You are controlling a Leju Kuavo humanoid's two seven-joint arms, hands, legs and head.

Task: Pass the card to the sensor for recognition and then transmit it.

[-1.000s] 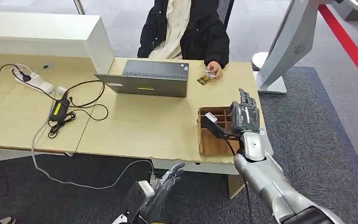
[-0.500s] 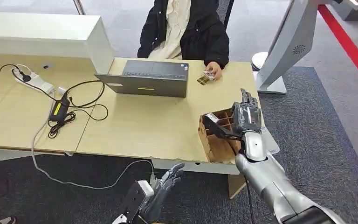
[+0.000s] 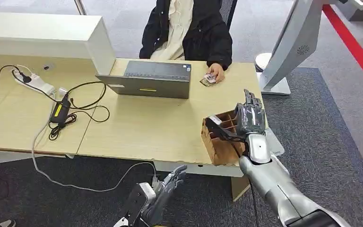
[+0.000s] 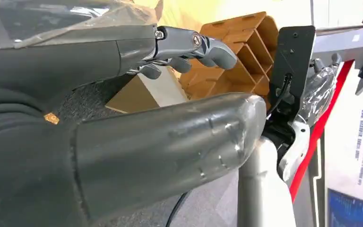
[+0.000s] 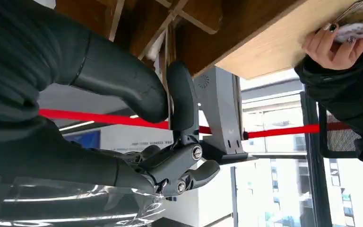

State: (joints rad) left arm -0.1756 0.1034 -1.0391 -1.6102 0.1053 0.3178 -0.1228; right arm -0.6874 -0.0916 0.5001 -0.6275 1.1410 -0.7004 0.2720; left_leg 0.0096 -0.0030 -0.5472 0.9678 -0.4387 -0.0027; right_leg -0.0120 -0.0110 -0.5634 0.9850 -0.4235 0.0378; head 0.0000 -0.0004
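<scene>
Your desk point(image 3: 137, 127) carries a laptop point(image 3: 149, 82) and, at its near right corner, the cardboard divider box point(image 3: 220, 137). Your right hand point(image 3: 249, 116) rests at its far side; whether it pinches a card I cannot tell. Left hand point(image 3: 163, 189) hangs spread, empty. The person's hand point(image 3: 216, 72) holds a card point(image 3: 210, 78); scanning and handover apparently remain.

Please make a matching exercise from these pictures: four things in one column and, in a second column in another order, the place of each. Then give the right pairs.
Things:
1. laptop
2. cardboard divider box
3. power strip
4. left hand

Places:
A. at the table's near right corner, beside the right hand
B. below the table's front edge, over the dark carpet
C. on the far left of the table, with cables plugged in
D. in the middle of the table, in front of the seated person

Pairs: 1-D, 2-A, 3-C, 4-B
</scene>
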